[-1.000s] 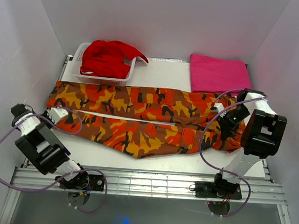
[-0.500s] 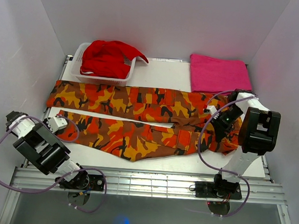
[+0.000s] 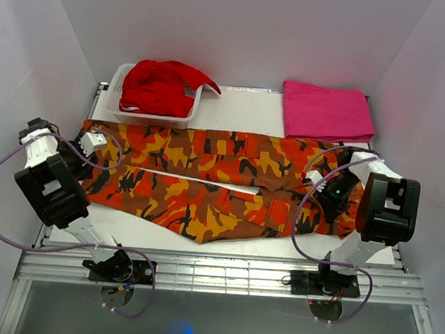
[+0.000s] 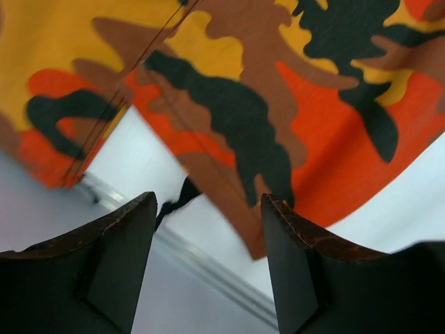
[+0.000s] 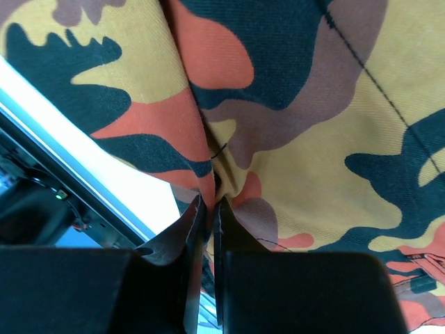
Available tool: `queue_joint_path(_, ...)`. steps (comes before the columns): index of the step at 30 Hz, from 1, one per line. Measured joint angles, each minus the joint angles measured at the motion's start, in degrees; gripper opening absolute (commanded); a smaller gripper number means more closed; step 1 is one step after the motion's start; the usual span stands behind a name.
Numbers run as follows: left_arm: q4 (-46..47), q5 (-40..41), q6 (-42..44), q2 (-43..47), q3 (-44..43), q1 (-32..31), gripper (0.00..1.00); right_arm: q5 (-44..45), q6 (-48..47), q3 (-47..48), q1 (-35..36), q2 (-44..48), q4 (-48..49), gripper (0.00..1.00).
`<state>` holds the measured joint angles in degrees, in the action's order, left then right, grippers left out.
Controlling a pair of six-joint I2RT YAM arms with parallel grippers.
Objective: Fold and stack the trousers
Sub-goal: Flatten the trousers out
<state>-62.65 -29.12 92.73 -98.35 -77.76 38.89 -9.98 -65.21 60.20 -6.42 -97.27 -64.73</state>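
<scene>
My left gripper [image 4: 208, 202] has just let go at nine o'clock, jaws apart over the cuff of the long orange, red, yellow and black camouflage fabric trousers [image 3: 207, 173] spanning mid-table. Its near leg lies closer to the far one than a second ago, but the lengthwise fold is not yet laid. My right gripper [image 5: 207, 203] stays pinched on waist cloth at three o'clock.

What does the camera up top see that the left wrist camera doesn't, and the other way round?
Only the top view shows the white plastic basket holding the plain red garment, and the folded pink cloth. Only the left wrist view shows the left gripper up close, its dark fingers apart with nothing between them. Both show the orange, red, yellow and black camouflage trousers lying on the white table.
</scene>
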Motion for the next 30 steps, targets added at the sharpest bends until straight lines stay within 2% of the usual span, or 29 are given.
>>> queue_joint_path(10,4.3,2.8,-14.7,-10.1,-5.4,-10.3,0.68,2.6,-0.2,-0.7,0.1,0.4,1.4,0.08)
queue_joint_path(15,8.5,3.5,-19.7,-12.5,-6.1,-11.1,0.69,3.6,-0.1,-0.7,0.1,0.2,2.1,0.08)
queue_joint_path(19,9.7,3.4,-21.2,-14.7,-7.7,-11.1,0.69,4.0,-0.1,-0.8,0.1,0.2,2.9,0.08)
queue_joint_path(25,6.1,2.8,-21.2,-21.1,-16.7,-11.1,0.69,4.2,-0.1,-0.8,0.1,0.0,3.3,0.08)
queue_joint_path(30,2.3,1.6,-20.4,-24.1,-18.8,-11.1,0.69,4.2,-0.1,-0.8,0.1,-0.5,3.4,0.08)
